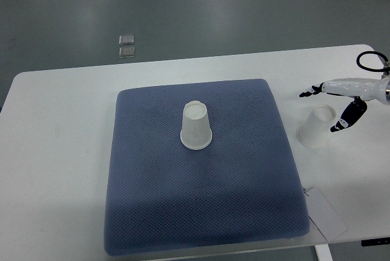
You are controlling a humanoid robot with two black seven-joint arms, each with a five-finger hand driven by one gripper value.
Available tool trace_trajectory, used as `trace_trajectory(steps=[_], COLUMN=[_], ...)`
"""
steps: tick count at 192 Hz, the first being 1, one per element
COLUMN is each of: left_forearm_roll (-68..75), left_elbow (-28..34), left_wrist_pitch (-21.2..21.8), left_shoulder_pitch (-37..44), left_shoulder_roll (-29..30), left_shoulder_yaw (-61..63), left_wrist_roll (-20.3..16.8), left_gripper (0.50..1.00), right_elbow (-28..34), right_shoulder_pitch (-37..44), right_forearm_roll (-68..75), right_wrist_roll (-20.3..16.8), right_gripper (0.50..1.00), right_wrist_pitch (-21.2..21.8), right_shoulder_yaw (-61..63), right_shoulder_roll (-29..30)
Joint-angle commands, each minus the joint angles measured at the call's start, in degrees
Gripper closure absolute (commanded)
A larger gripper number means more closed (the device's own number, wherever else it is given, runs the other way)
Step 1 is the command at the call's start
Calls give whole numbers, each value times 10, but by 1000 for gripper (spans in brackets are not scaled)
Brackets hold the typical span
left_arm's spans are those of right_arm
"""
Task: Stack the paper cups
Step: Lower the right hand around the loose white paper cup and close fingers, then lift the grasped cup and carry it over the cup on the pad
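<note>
Paper cups sit inverted: one [196, 127] mid-frame on the blue mat [158, 212], another [316, 127] at right on the bare bench [61, 151]. Right hand [337, 108] hovers beside it, fingers spread, holding nothing, seemingly poised to grasp.

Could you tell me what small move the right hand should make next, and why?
Probably close the right hand around the cup on the bare table. That cup stands upside down right of the blue mat, and the spread fingers sit beside it, seemingly not yet gripping. The other upside-down cup waits on the mat.
</note>
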Motion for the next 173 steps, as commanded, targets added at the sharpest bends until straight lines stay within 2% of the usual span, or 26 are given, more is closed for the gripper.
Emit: trace_trajectory(steps=[1, 38, 81, 120, 151, 173], left_forearm_roll=[0, 0, 0, 0, 0, 0], left_elbow=[0, 0, 0, 0, 0, 0], left_wrist_pitch=[0, 0, 0, 0, 0, 0], left_shoulder_pitch=[0, 0, 0, 0, 0, 0], left_shoulder_roll=[0, 0, 0, 0, 0, 0], left_shoulder_yaw=[0, 0, 0, 0, 0, 0], left_wrist_roll=[0, 0, 0, 0, 0, 0], left_gripper=[500, 500, 500, 500, 500, 500], right_elbow=[-15, -35, -79, -104, -109, -109], right_shoulder_pitch=[0, 0, 0, 0, 7, 13], right_forearm_roll=[0, -4, -19, -20, -19, -16], right_wrist_roll=[0, 4, 25, 25, 25, 26], right_gripper=[587, 601, 685, 744, 842, 875], right_wrist_pitch=[-10, -12, -26, -53, -54, -55], right_shoulder_yaw=[-9, -20, -36, -51, -50, -47], right_shoulder_roll=[11, 26, 45, 57, 57, 55])
